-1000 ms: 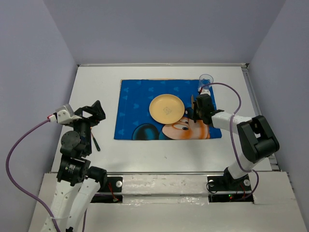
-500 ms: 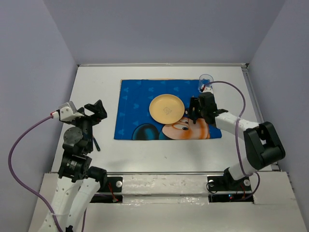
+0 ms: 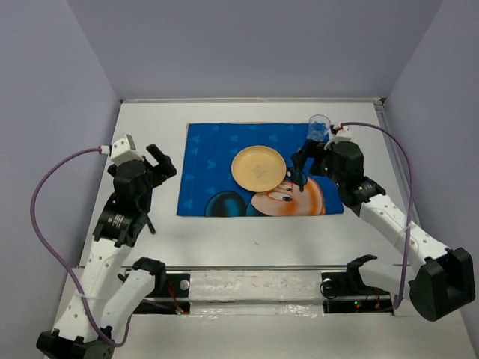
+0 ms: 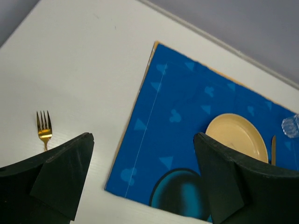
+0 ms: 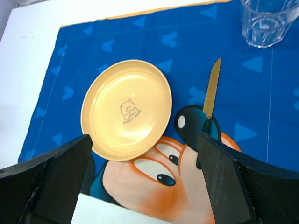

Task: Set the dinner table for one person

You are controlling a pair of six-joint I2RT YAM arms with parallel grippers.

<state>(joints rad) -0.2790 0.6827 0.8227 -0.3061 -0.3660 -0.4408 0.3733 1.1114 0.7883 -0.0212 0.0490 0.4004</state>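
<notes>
1. The large rectangular white dinner table point(image 3: 224, 239) is seen as smooth and matt.
2. The blue cartoon-mouse cloth placemat point(image 5: 140, 37) under the right gripper point(image 5: 144, 140) is seen as matt fabric with a stitched seam.
3. The round pale-yellow plate point(image 5: 126, 109) on the placemat looks like smooth plastic with a soft sheen.
4. The clear faceted tumbler point(image 5: 266, 21), ahead and to the right of that gripper, is glossy.
5. The gold-coloured metal knife point(image 5: 212, 88) by the right finger is polished.
6. The gold-coloured metal fork point(image 4: 44, 128), beside the left gripper point(image 4: 142, 140), is shiny.

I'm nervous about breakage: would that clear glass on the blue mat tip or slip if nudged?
The glass stands upright and seems empty, so it is probably light and easy to tip if pushed high. Its smooth clear wall looks slippery and possibly fragile.
</notes>
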